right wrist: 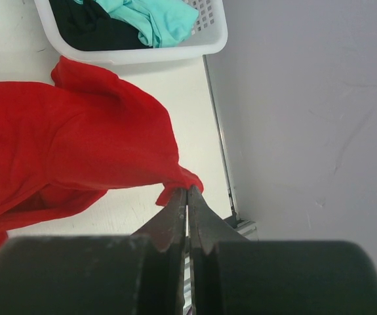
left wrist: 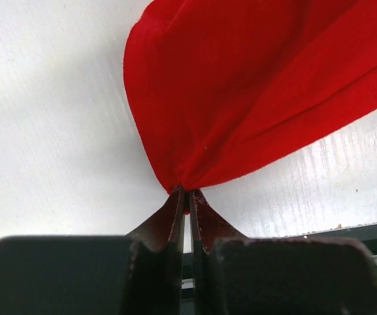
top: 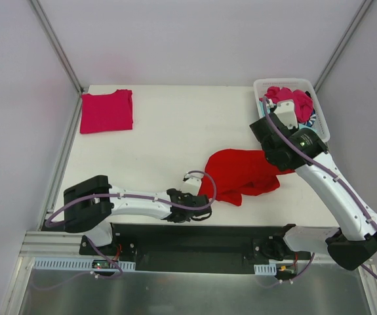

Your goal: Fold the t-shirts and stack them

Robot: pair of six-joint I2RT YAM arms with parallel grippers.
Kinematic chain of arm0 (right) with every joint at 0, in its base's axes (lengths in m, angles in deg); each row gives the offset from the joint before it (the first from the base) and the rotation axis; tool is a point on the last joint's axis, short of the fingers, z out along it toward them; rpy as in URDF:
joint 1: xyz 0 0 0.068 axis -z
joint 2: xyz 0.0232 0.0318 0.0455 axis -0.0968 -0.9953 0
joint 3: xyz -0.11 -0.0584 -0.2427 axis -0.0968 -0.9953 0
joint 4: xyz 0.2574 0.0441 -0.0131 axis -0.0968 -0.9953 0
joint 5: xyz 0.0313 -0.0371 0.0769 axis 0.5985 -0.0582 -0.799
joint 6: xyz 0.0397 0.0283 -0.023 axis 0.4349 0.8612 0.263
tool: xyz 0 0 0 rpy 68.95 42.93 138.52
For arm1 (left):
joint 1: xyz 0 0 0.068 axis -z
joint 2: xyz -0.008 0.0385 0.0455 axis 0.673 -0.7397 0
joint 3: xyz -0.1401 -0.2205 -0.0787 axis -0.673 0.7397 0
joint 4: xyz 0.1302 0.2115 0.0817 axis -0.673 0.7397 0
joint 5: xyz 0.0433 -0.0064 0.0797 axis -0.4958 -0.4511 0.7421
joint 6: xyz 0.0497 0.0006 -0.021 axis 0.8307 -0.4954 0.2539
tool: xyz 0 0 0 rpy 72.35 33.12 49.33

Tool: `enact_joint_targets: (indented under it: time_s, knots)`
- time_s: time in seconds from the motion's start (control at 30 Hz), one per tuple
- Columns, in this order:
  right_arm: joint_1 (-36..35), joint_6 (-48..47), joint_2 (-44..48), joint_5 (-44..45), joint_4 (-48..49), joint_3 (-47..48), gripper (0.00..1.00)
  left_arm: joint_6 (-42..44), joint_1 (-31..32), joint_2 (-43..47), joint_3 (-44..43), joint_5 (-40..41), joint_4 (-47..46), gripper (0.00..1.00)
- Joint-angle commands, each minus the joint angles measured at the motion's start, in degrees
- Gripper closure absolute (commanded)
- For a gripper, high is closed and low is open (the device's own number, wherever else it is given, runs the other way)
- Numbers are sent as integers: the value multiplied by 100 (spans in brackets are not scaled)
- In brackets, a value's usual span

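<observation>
One red t-shirt [top: 244, 172] lies pinched between left gripper [left wrist: 187, 192] and right gripper [right wrist: 187, 190]

Left wrist: red t-shirt [left wrist: 240, 92] runs off top and right edges. Top external: right arm [top: 326, 177] covers part of white basket [top: 283, 81] and its contents.

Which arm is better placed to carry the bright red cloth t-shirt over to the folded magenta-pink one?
Left, probably: the left gripper pinches the red t-shirt on the side nearer the folded magenta-pink t-shirt at the far-left corner. The right gripper pinches the opposite end, by the white plastic lattice basket.
</observation>
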Motion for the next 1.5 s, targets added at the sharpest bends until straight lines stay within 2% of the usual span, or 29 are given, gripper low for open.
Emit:
enact_joint_targets:
  time_s: [0.0, 0.1, 0.17, 0.27, 0.37, 0.53, 0.7, 0.8, 0.93, 1.1, 1.23, 1.37, 1.47]
  knots:
    - [-39, 131, 118, 72, -134, -94, 99, -129, -87, 246, 174, -119, 223, 100]
    - [-135, 306, 162, -68, -143, -340, 99, -190, -87, 474, 26, -85, 442, 100]
    - [-240, 507, 206, -139, -143, -663, 99, -182, -87, 667, -167, 90, 907, 100]
    - [-565, 798, 180, -148, -239, -972, 99, -164, -95, 940, -826, 450, 1829, 100]
    - [-952, 1080, 153, 37, -432, -886, 99, 37, -192, 1291, -1617, 890, 2637, 100]
    - [-1164, 1001, -5, 361, -871, 97, 99, 643, -921, 1845, -2988, 1145, 3298, 100]
    - [-1252, 843, -84, 862, -1118, 915, 99, 1233, -1185, 1873, -4471, 1611, 3974, 100]
    - [-1269, 869, -76, 1274, -1294, 1364, 99, 1330, -1264, 1820, -4904, 1770, 4142, 100]
    - [-1234, 983, 65, 2048, -1505, 1777, 99, 1347, -1431, 1986, -4889, 1814, 4204, 100]
    - [-786, 650, 328, 2392, -1374, 2103, 99, 1330, -1739, 2294, -4608, 1683, 4222, 100]
    - [-444, 290, 601, 2375, -988, 1849, 99, 1321, -1967, 2610, -4475, 1656, 4292, 100]
    - [30, -273, 926, 1980, -364, 1444, 99, 1426, -2187, 2795, -4396, 1603, 4336, 100]
    - [189, -326, 988, 1795, -284, 1286, 99, 1506, -2292, 2857, -4361, 1577, 4336, 100]
